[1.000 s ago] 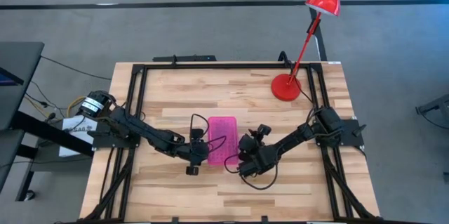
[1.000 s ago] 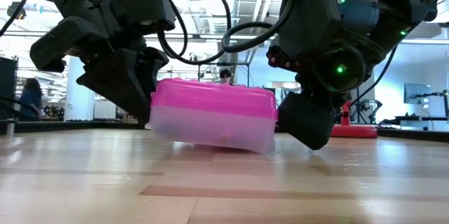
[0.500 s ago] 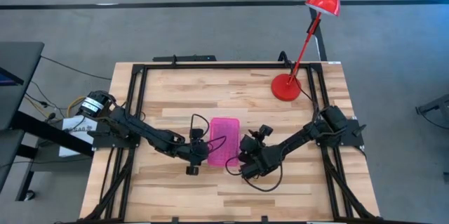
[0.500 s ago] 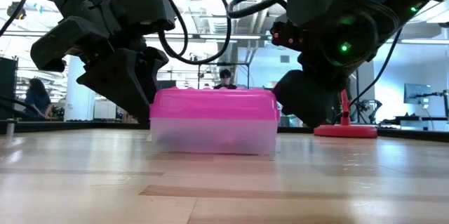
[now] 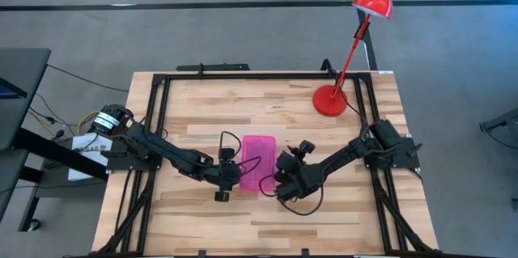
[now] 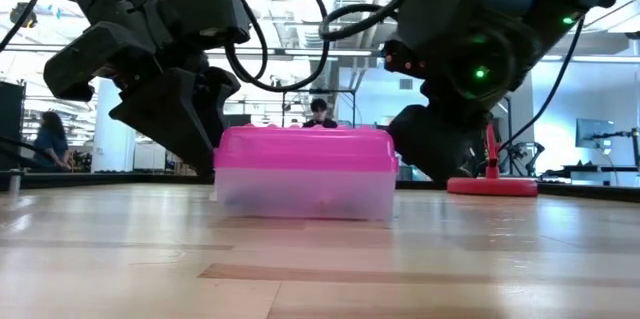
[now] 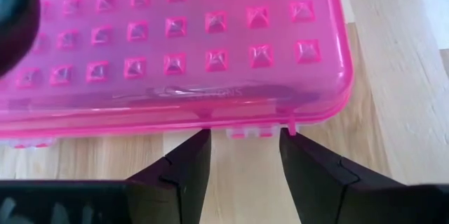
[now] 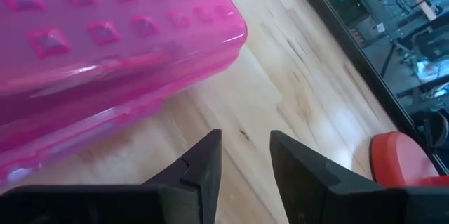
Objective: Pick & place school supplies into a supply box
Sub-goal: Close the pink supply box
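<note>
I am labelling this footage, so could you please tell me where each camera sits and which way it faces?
High view: overhead, looking straight down at the table, both arms, and the pink pencil case.
Low view: at tabletop height, looking level at the case between the arms.
Left wrist view: on the left arm, past its fingers at the case's studded lid.
Right wrist view: on the right arm, past its fingers, with the red lamp base beyond.
All four share the case.

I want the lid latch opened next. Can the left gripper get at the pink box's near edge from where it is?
Probably yes: the left gripper is open right at the pink box, with only bare table between them.
</note>
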You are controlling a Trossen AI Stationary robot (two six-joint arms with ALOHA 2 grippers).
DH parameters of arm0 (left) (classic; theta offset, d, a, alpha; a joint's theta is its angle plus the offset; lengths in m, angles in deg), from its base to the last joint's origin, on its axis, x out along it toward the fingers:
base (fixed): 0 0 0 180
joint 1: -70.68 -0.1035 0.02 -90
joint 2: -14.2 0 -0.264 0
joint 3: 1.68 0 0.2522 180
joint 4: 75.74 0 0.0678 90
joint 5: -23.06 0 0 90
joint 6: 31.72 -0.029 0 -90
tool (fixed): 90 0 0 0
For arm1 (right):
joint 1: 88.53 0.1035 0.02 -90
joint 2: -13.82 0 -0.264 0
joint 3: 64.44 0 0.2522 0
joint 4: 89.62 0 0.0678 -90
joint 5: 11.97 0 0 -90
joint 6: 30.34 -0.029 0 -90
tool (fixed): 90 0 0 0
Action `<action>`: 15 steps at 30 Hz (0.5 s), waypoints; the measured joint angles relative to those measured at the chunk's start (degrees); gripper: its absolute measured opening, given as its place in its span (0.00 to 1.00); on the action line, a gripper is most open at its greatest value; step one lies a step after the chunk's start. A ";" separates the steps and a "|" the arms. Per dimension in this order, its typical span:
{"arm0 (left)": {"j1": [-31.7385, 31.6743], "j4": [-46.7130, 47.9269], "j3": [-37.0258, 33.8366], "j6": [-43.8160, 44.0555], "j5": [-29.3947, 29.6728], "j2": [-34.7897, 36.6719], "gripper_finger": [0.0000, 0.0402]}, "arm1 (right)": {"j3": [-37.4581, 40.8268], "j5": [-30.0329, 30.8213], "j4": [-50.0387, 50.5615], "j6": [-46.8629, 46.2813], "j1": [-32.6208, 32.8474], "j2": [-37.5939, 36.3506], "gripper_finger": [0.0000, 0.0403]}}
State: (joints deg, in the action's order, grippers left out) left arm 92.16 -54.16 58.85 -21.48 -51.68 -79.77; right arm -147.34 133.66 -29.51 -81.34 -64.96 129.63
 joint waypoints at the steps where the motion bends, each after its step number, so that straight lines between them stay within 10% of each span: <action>1: 0.01 0.08 -0.01 0.01 0.00 0.00 0.42 | 0.00 -0.02 -0.66 0.96 -0.32 0.00 0.29; 15: 0.02 0.65 -0.12 0.22 -0.02 0.00 0.42 | 0.00 -0.04 -2.61 4.46 -1.55 0.00 0.29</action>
State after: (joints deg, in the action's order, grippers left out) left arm 92.17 -53.51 58.73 -21.26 -51.70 -79.77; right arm -147.34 133.62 -32.13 -76.88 -66.51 129.63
